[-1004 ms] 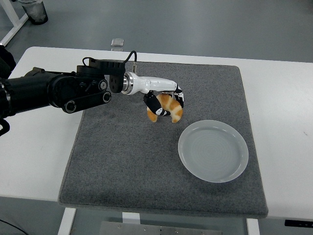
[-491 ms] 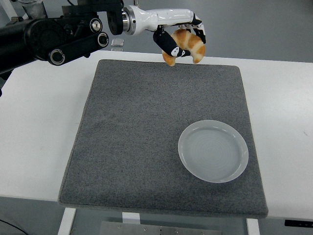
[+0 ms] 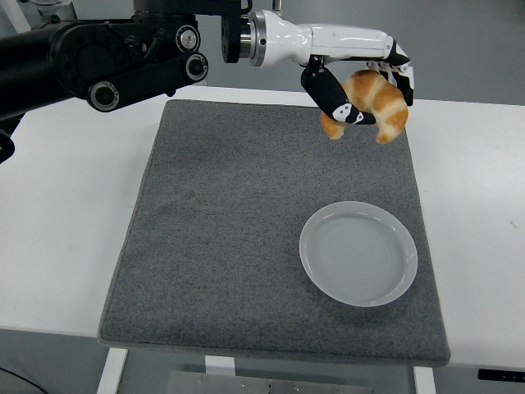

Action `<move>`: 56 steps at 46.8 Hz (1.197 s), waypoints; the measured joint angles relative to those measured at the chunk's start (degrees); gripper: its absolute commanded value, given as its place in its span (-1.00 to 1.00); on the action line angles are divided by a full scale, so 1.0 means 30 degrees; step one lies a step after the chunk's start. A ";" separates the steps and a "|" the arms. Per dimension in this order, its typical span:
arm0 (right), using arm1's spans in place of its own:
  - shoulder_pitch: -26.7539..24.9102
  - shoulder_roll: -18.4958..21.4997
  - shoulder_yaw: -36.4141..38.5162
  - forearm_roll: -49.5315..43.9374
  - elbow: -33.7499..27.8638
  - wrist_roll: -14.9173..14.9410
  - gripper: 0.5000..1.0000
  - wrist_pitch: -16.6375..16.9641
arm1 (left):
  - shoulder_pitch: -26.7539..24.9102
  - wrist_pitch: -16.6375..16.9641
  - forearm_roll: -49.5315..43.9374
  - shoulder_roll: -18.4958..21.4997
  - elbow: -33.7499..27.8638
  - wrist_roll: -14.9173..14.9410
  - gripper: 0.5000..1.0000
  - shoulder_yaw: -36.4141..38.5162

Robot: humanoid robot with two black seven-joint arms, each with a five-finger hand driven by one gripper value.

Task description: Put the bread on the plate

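Left hand (image 3: pixel 365 86) pinching croissant (image 3: pixel 373 105), carried high over grey mat (image 3: pixel 221 246), clear for lowering onto plate (image 3: pixel 358 253).

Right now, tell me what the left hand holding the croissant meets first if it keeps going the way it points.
Nothing visible: the white-and-black left hand, gripping the golden croissant, points rightward, beyond the grey felt mat over bare white table. Height is unclear.

Illumination is bright, even and diffuse, from overhead. Shadows are faint: a soft one sits under the plate (image 3: pixel 358 253) rim on the mat (image 3: pixel 238 238). The white counter (image 3: pixel 66 222) is near overexposure but shows no hard glare. The plate carries mild sheen. Focus is sharp throughout; no motion blur or noticeable edge distortion.
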 measured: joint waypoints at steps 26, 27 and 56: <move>-0.0003 0.0000 0.0005 0.0000 -0.0003 0.0001 0.81 -0.0001 | 0.2848 0.0057 0.3971 -0.2543 0.0421 -0.0591 -1.00 0.0459; -0.0004 0.0000 0.0004 0.0000 -0.0005 -0.0002 0.81 -0.0001 | 0.2896 0.0057 0.4054 -0.2592 0.0483 -0.0587 -1.00 0.0515; -0.0003 0.0000 0.0005 0.0000 -0.0001 -0.0001 0.81 -0.0001 | 0.3976 0.0146 0.5227 -0.2857 0.0986 -0.0426 -1.00 0.2559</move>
